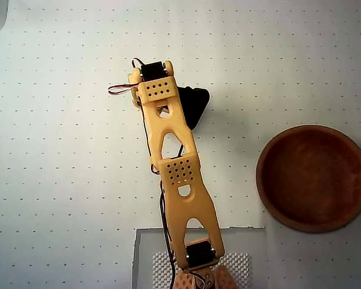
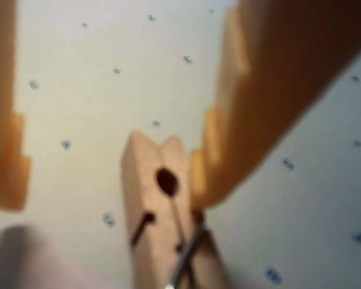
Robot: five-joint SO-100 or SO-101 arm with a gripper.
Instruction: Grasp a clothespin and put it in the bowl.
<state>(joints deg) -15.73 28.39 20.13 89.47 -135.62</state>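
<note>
1. Overhead view: the yellow arm [image 1: 171, 168] runs from its base at 6 o'clock up to about 11 o'clock of frame centre, over a white dotted mat [image 1: 60, 150].
2. The arm's upper end covers the gripper in this view; only a black part [image 1: 192, 103] shows just to the right of the arm's far end. The clothespin cannot be seen from above.
3. Bowl [image 1: 313, 178]: round, reddish-brown wood, thick rim, sitting at 3 o'clock of the frame, well apart from the arm. Its inside is bare wood.
4. A clear sheet [image 1: 246, 241] lies under the arm's base at 6 o'clock.
5. Wrist view: gripper [image 2: 105, 180] with its two yellow fingers spread apart, one [image 2: 6, 162] at the 9 o'clock edge, the other [image 2: 240, 120] coming in from 1 o'clock.
6. Clothespin [image 2: 159, 217]: light wood, lying on the mat between the fingers, running from frame centre down to 6 o'clock. A metal spring wire [image 2: 189, 250] shows at its lower right.
7. The right-hand finger's tip is at the clothespin's side; touching or just beside, the blur prevents telling. The left-hand finger is clearly apart from it.
8. Clothespin is not clamped; it rests on the mat, outside the bowl.
</note>
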